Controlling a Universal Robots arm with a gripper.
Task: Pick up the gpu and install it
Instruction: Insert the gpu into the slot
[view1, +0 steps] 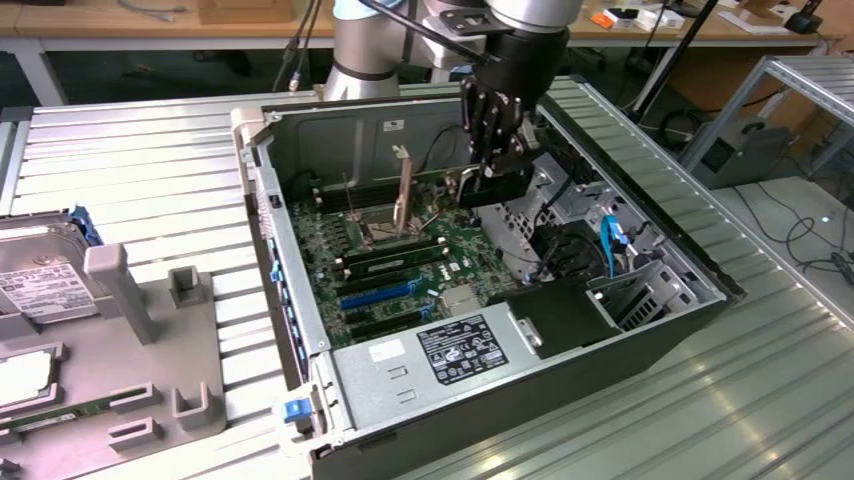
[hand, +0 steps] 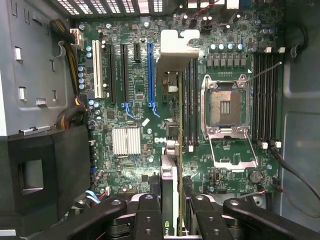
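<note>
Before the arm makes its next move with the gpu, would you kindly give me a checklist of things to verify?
1. gpu gripped by the gripper: ok, jaws closed on both its faces.
2. Card upright, edge toward motherboard: ok.
3. Blue slot empty: ok.
4. Card over blue slot: cannot tell; it appears between that slot and the memory slots.
5. Card seated: no.
6. Case side open: ok.
</note>
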